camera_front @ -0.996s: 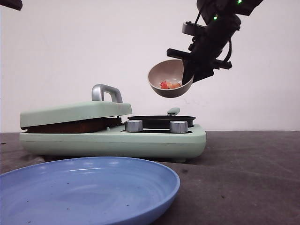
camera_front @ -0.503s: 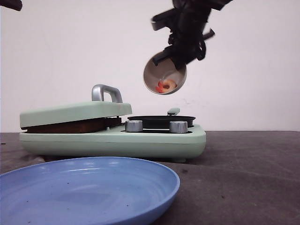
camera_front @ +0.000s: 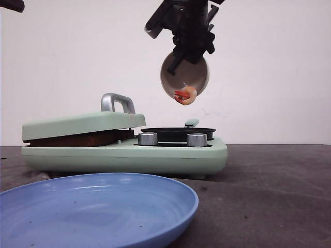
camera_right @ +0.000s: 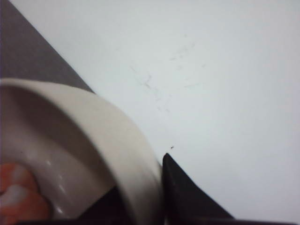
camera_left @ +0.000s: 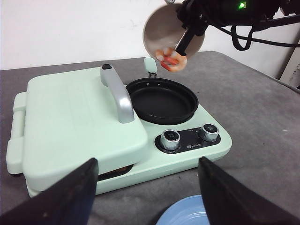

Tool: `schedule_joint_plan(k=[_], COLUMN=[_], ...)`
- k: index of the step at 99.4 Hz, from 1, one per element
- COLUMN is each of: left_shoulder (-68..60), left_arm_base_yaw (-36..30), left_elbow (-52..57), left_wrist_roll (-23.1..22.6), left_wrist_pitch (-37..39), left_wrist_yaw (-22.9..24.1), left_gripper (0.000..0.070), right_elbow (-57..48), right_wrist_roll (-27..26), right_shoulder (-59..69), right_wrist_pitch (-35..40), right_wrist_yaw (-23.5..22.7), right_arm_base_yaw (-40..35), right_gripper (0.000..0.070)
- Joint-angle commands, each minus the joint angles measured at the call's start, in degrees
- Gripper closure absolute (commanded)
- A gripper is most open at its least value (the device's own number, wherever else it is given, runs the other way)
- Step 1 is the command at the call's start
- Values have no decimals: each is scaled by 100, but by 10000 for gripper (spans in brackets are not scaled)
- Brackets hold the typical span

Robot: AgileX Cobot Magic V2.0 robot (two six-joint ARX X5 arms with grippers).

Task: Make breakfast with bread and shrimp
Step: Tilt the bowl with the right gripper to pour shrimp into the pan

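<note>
Now tipped steeply over the black pan [camera_front: 178, 132], bowl [camera_front: 184, 77] clamped in right gripper [camera_front: 192, 49], shrimp [camera_front: 185, 95] spilling out (bread [camera_front: 77, 138] under the closed lid [camera_front: 83, 124]); left gripper [camera_left: 147, 187] open.

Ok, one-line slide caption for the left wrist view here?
Right end effector tips a bowl, shrimp at its rim, above the black pan of the green breakfast maker.

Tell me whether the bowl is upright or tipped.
Tipped steeply. The bowl, clamped in the right gripper, faces sideways with its mouth turned down, and the shrimp sits at its lower rim above the black pan.
</note>
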State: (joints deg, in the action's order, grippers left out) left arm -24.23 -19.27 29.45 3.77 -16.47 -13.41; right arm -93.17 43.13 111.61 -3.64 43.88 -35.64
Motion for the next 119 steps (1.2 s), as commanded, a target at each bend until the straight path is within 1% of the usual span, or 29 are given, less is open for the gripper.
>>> schedule_joint_plan(k=[1, 16, 29, 40, 49, 59, 72, 84, 91, 104, 119], left_shoulder=[-2, -2, -2, -2, -2, -2, -2, -2, -4, -4, -4], left_arm_base_yaw=[-24, -24, -26, -24, -24, -24, -24, -24, -24, -24, -24], left_elbow=[22, 22, 22, 22, 22, 22, 22, 22, 22, 22, 22], left_wrist_roll=[-79, -125, -142, -142, -140, -138, -138, -138, -138, -138, -142], left_wrist_pitch=[63, 68, 66, 63, 63, 63, 59, 57, 55, -48, -378], left_wrist_yaw=[-22, -50, -61, -61, -61, -61, -61, -61, -61, -61, -61], left_gripper=[350, 351, 351, 350, 351, 351, 350, 351, 351, 350, 350], right_elbow=[-140, -140, -140, -140, -140, -140, -140, -142, -142, -142, -144], right_wrist_roll=[326, 693, 872, 848, 763, 584, 317, -140, -509, -1523, -2732], right_shoulder=[111, 111, 111, 111, 111, 109, 94, 63, 7, -197, -592], right_wrist_pitch=[-111, -365, -529, -529, -531, -529, -380, -96, 146, 826, 1790], right_wrist_yaw=[181, 417, 466, 472, 577, 734, 741, 715, 699, 527, 98], right_arm_base_yaw=[-70, -153, -225, -245, -245, -240, -205, -199, -164, -28, 232], right_gripper=[700, 700, 700, 700, 700, 700, 700, 700, 700, 700, 700])
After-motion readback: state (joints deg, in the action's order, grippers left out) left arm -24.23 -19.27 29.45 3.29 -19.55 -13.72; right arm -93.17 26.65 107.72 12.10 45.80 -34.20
